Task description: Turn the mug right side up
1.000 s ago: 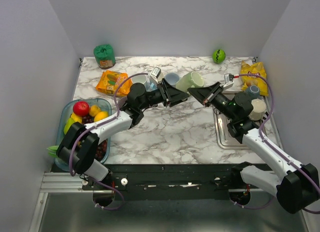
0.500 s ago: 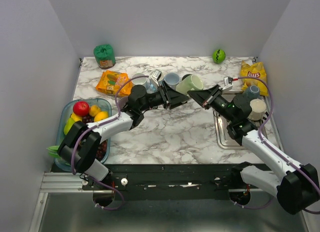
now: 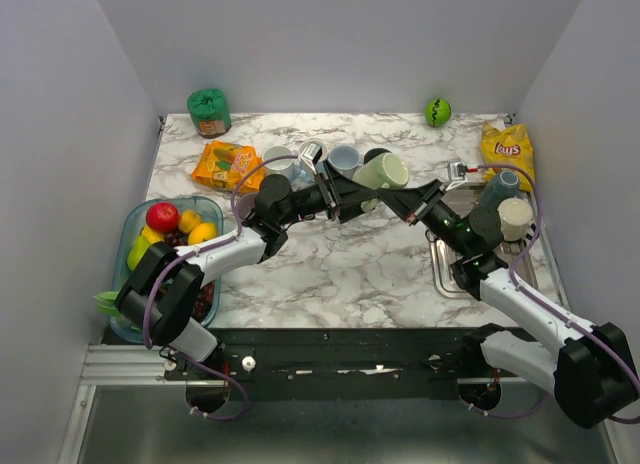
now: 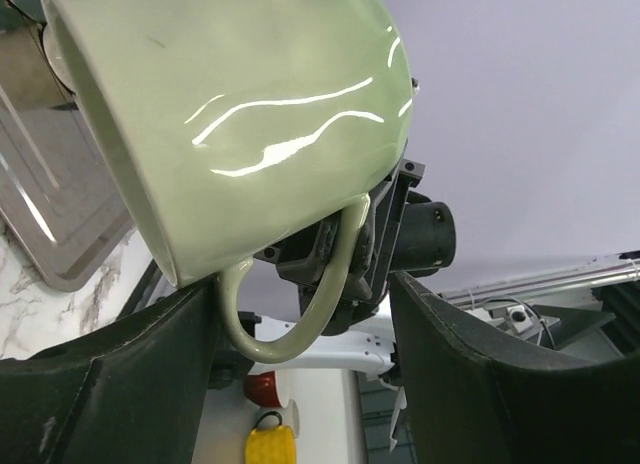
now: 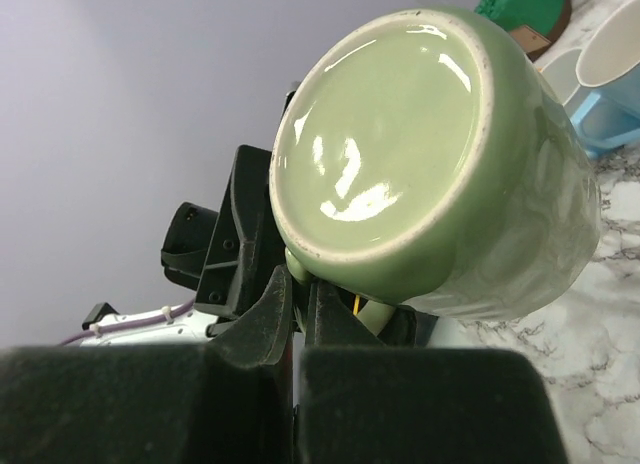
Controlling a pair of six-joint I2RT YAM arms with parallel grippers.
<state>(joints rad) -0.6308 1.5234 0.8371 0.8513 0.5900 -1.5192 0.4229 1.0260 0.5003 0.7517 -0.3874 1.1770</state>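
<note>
- My right gripper (image 5: pixel 297 299) is clenched on the handle (image 4: pixel 290 334) of the pale green glossy ceramic mug (image 3: pixel 380 170). Its two fingers are pinched together on the loop just below the mug's base (image 5: pixel 375 134).
- My left gripper (image 4: pixel 300 289) is released. Its fingers (image 4: pixel 150 374) stand wide apart with the handle hanging in the gap between them and the mug body just above.
- The mug sits between my two grippers, right in front of both sets of fingertips, up off the white marble table (image 3: pixel 340 264).
- It is smooth and shiny with bright highlights on its side. The base is flat and round with a thin, paler unglazed ring around it, and the handle is a slim curved loop.
- Its long axis lies tilted, closer to sideways than upright. The base faces back toward my right wrist, the rim (image 4: pixel 112 134) points away from it and slants downward, and the handle is on the underside.
</note>
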